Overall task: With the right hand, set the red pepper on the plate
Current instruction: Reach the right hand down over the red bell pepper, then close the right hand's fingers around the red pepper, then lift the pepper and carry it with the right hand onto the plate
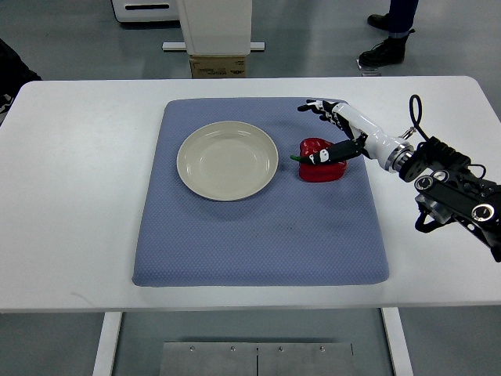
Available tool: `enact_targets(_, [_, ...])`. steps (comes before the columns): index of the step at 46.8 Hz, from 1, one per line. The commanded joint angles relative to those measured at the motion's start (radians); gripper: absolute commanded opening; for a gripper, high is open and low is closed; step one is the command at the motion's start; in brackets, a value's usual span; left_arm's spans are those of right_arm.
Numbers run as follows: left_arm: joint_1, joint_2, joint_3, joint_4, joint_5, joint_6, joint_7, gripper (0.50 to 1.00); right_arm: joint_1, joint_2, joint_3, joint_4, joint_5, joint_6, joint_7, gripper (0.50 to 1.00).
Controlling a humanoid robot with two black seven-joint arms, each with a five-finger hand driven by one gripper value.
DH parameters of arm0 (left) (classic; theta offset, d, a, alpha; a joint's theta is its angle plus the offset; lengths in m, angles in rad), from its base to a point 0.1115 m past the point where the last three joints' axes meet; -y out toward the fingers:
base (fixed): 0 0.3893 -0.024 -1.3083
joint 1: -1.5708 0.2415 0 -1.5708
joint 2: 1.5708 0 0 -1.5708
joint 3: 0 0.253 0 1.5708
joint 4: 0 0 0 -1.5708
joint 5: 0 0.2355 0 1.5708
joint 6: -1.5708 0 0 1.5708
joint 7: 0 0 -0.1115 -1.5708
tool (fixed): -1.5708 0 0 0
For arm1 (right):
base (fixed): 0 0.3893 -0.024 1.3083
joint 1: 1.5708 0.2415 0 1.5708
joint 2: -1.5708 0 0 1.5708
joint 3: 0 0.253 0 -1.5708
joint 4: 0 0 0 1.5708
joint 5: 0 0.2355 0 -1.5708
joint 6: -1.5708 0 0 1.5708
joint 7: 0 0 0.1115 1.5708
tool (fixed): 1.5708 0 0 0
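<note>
From above, a white table carries a blue-grey mat laid across its middle. On the far left part of the mat sits a round cream plate, bare on top. Just to the right of the plate, apart from its rim, the red pepper rests on the mat, its green stem pointing left toward the plate.

The right hand reaches in from the right edge of the table, its white and black forearm slanting up and to the left from the dark wrist joint. The hand sits over the far right side of the pepper. Its fingers are spread apart and stretch out past the pepper on the far side, while the thumb lies down across the pepper's top. The hand touches the pepper, but the fingers are not wrapped round it.

At the far edge, beyond the table, a person's dark shoes stand on the grey floor, beside a white pedestal and a cardboard box.
</note>
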Motion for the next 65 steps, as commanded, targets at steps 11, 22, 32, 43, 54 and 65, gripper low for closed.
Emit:
enact_targets(11, [0.000, 0.000, 0.000, 0.000, 0.000, 0.000, 0.000, 1.000, 0.027, 0.008, -0.083, -0.049, -0.012, -0.003, -0.003, 0.989])
enact_targets(22, [0.000, 0.000, 0.001, 0.000, 0.000, 0.000, 0.000, 1.000, 0.040, 0.014, -0.140, -0.065, -0.024, -0.003, -0.003, 0.962])
enact_targets(32, [0.000, 0.000, 0.001, 0.000, 0.000, 0.000, 0.000, 1.000, 0.040, 0.014, -0.177, -0.066, -0.024, -0.003, -0.002, 0.920])
enact_targets(43, [0.000, 0.000, 0.000, 0.000, 0.000, 0.000, 0.000, 1.000, 0.040, 0.017, -0.190, -0.066, -0.024, -0.003, -0.002, 0.701])
enact_targets(54, [0.000, 0.000, 0.000, 0.000, 0.000, -0.002, 0.000, 1.000, 0.043, 0.033, -0.186, -0.065, -0.019, -0.008, -0.037, 0.500])
enact_targets(65, [0.000, 0.000, 0.000, 0.000, 0.000, 0.000, 0.000, 1.000, 0.078, 0.040, -0.178, -0.065, -0.003, -0.032, -0.063, 0.500])
